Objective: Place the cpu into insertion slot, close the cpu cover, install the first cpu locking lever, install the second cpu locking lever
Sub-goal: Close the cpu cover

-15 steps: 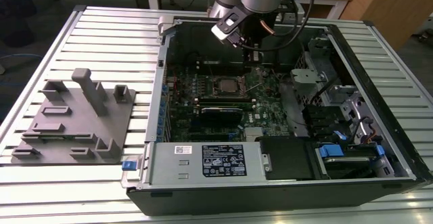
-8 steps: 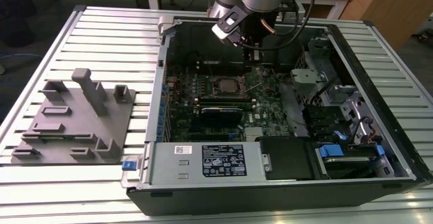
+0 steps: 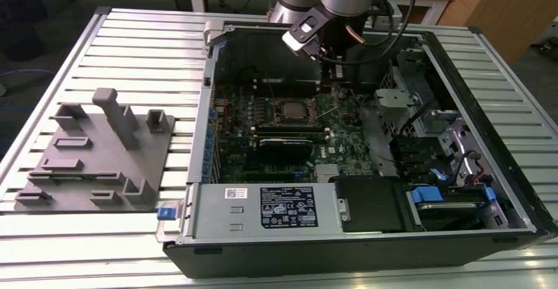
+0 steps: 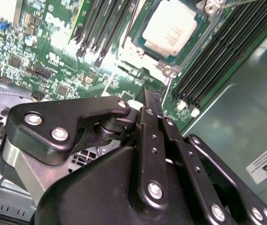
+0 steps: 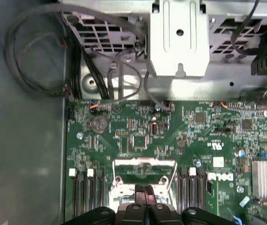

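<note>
The black linkage end effector (image 4: 148, 101) has its two slim fingertips pressed together with nothing pinched between them, and it hangs low over the green motherboard (image 4: 54, 51), just beside the socket. Close beyond the tips, the small square cpu (image 4: 174, 27) with its dull silver top sits inside the silver-rimmed insertion slot (image 3: 292, 110). The thin silver cpu cover (image 4: 189, 50) appears to lie around the chip, though I cannot tell whether it is latched. A thin silver lever rod (image 3: 327, 113) seems to stand off the board next to the socket. The likely trouble here is the closed tips dragging across the chip's top or glancing off that rod, since both are narrow targets. A tilted approach could also scrape the long black memory slots (image 4: 208, 61) flanking the socket on both sides. Farther out, loose grey cables (image 5: 30, 51) and a silver sheet-metal bracket (image 5: 178, 37) crowd the case wall, so open room is mostly straight up. Beyond the case lies the slatted metal tabletop (image 3: 131, 47).
</note>
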Motion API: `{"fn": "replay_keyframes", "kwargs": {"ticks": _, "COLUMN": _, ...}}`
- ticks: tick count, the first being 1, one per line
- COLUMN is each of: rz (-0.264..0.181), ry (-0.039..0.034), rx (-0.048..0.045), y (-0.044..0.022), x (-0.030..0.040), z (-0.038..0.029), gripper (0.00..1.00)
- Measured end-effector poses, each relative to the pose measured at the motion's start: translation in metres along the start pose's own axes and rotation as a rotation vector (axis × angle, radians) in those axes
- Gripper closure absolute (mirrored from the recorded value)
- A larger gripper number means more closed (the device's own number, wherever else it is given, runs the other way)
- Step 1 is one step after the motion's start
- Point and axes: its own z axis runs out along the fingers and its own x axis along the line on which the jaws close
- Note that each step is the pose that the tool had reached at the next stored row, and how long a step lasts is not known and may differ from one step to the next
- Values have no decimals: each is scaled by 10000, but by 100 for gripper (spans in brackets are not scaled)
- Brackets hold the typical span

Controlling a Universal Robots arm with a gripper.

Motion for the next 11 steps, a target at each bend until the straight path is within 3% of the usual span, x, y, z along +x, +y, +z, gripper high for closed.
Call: {"fn": "replay_keyframes", "kwargs": {"ticks": 11, "rz": -1, "ry": 1, "rx": 0, "y": 235, "x": 3, "z": 13, "gripper": 90}}
